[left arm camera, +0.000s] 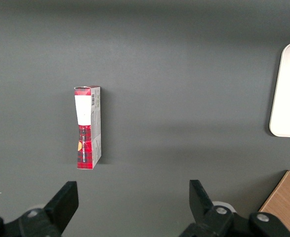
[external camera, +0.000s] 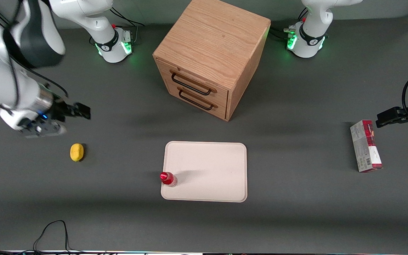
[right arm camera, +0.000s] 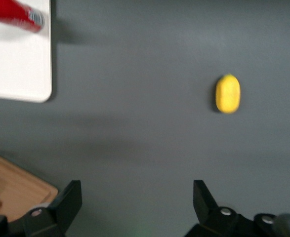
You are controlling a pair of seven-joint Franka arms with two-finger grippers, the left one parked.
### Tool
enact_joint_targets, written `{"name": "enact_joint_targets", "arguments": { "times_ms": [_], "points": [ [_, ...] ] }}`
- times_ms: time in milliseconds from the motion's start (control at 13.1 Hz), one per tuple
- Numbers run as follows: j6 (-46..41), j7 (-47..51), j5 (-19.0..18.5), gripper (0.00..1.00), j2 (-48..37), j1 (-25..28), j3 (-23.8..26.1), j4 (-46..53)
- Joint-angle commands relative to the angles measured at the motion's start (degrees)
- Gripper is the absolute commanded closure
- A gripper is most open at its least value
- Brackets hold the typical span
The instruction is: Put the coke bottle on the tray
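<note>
The bottle (external camera: pixel 168 178) stands upright on the tray (external camera: pixel 211 166), at the tray's lower left edge in the front view, low in the middle of the frame. The gripper (external camera: pixel 83 111) is at the left side of the frame, above the table, well apart from the bottle; its fingers (right arm camera: pixel 68 200) are spread wide and hold nothing. A yellow lemon (external camera: pixel 77 152) lies below it in the frame.

One coke bottle (external camera: pixel 168 178); one tray (external camera: pixel 209 166); one lemon (external camera: pixel 77 152); one carton (external camera: pixel 366 146) — one cabinet (external camera: pixel 211 56).
</note>
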Motion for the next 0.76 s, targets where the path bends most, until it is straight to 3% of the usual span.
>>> {"name": "enact_joint_targets", "arguments": {
  "times_ms": [0, 382, 688],
  "points": [
    [-1.32, -1.65, 1.38, 0.0, -2.12, 0.39, -1.04, -1.05],
    [-9.48, -3.14, 1.56, 0.0, -1.24, 3.27, -5.34, 5.62],
    [-11.86, -3.23, 1.56, 0.0, -1.24, 2.76, -5.18, 7.12]
  ]
}}
